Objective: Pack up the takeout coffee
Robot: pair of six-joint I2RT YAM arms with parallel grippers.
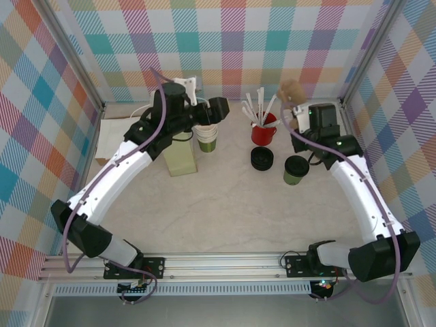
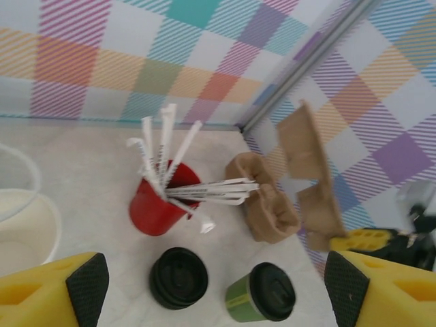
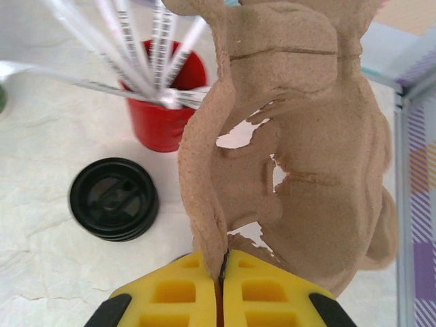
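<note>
Right gripper (image 3: pixel 221 272): the yellow jaws are pressed tight together, pinching the thin edge of the brown pulp carrier (image 3: pixel 300 170). The carrier stands up on edge from the jaws, tilted, back by the right wall corner. A few of the white sticks (image 3: pixel 129 51) lean over toward it. They fan out of the red mug (image 3: pixel 163 116), which sits just left of the carrier. Nearer the arms from the mug is a low stack of black lids (image 3: pixel 114 199), flat on the table (image 3: pixel 41 272).

Over to the left gripper (image 2: pixel 216 285): jaws spread wide, one yellow finger (image 2: pixel 68 293) at each lower corner of its wrist view, and nothing between them. It hangs high, looking across the table at the mug and lids. From the top camera it is over the cup stack (image 1: pixel 206 140), and it does not touch the top cup. A pale green box (image 1: pixel 180 158) stands just left of that stack.

And the coffee (image 1: pixel 296 170): upright on the table, black lid on, just right of the lids, nearer the arms than the mug. It sits close beside the right arm, and neither gripper is on it.
</note>
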